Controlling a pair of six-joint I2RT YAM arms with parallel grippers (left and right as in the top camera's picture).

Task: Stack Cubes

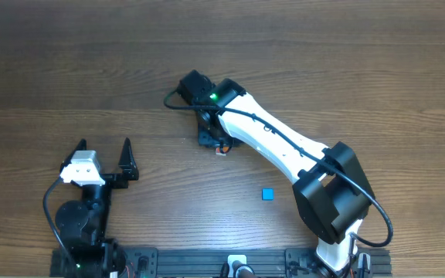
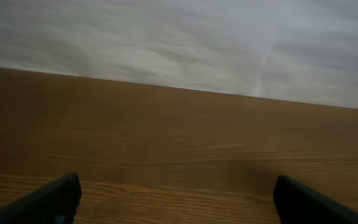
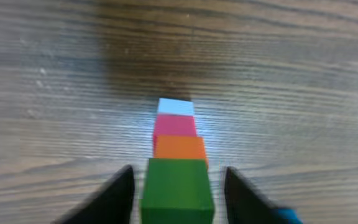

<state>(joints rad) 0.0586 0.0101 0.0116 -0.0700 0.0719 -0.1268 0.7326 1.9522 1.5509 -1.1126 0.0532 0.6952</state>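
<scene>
Right gripper (image 3: 178, 182), jaws parted and apparently clasping nothing, straddles the green cube (image 3: 177, 190) that tops a stack of orange cube (image 3: 179, 148), red cube (image 3: 174, 125) and pale cube (image 3: 175, 107), possibly light blue, directly beneath it, while a blue cube (image 1: 267, 194) lies well behind it, toward its arm's base.

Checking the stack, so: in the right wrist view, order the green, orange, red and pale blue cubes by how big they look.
1. green cube
2. orange cube
3. red cube
4. pale blue cube
Green tops the stack, nearest the camera, and partly hides the rest, so true sizes may match.
</scene>
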